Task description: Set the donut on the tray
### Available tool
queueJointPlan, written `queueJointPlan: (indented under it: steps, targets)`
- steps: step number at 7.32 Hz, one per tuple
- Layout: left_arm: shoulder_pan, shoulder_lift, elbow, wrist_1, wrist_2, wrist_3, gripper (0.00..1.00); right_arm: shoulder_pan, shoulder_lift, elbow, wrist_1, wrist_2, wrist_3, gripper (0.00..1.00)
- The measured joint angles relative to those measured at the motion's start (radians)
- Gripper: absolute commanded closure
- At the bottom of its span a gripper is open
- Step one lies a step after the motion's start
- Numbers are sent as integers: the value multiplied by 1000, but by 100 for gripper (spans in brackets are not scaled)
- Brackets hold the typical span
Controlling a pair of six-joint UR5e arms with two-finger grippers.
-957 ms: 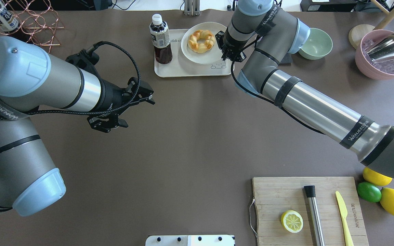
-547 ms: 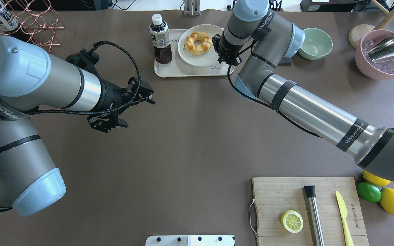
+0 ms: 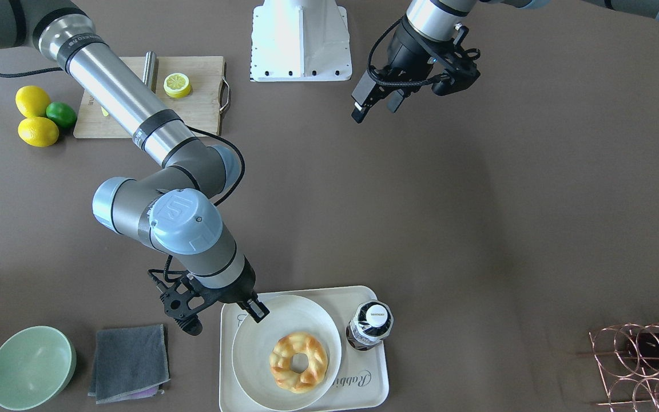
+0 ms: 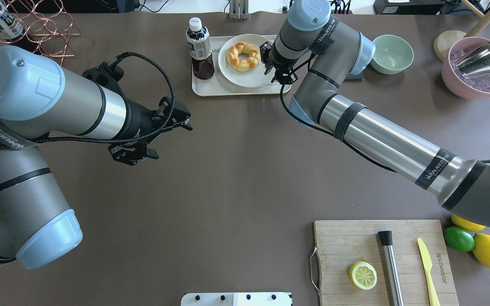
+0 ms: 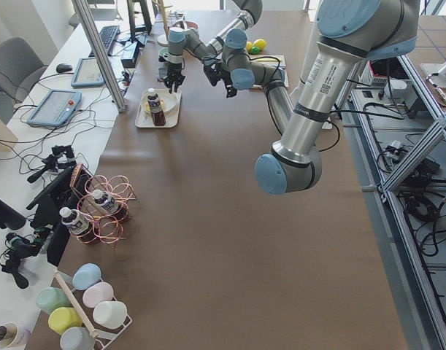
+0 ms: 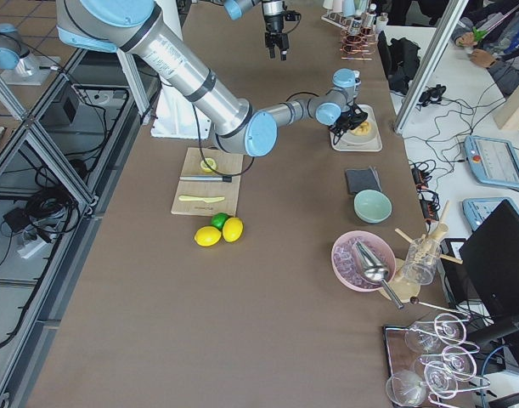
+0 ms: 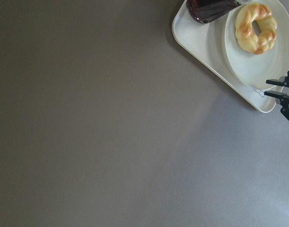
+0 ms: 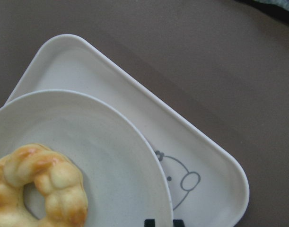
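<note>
The golden twisted donut [image 4: 243, 56] lies on a round off-white plate [image 4: 245, 77]. The plate rests on the cream rabbit tray [image 4: 211, 88] at the far middle of the table. My right gripper [image 4: 275, 70] is opening at the plate's right rim. In the right wrist view its fingertips [image 8: 151, 222] straddle the rim beside the donut [image 8: 40, 189], with the tray's rabbit drawing [image 8: 182, 177] next to them. The front-facing view shows the donut [image 3: 298, 362], plate [image 3: 272, 320], tray [image 3: 376, 379] and right gripper [image 3: 256, 308]. My left gripper [image 4: 168, 138] is open and empty, hovering over bare table, also seen from the front [image 3: 376, 109].
A dark drink bottle [image 4: 199, 49] stands on the tray's left end. A green bowl [image 4: 393, 54] and grey cloth [image 3: 129, 361] lie right of the tray. A pink bowl [image 4: 479, 68], a cutting board [image 4: 385, 259] with a lemon half [image 4: 363, 275], and a copper wire rack [image 4: 36, 25] line the table.
My right gripper has slid the plate with the donut leftward on the tray, toward the bottle. The left arm has not moved.
</note>
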Motion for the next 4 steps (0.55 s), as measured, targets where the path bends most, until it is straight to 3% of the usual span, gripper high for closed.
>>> queueJointPlan:
  steps: [2,4]
  targets:
    - [-1,-6,-1,51,0,12,2,30,-8,51,-18,41,-68,0]
    - [-27,-9,-25,164,-1,151,2,69,-96,259,-170,92,-249,0]
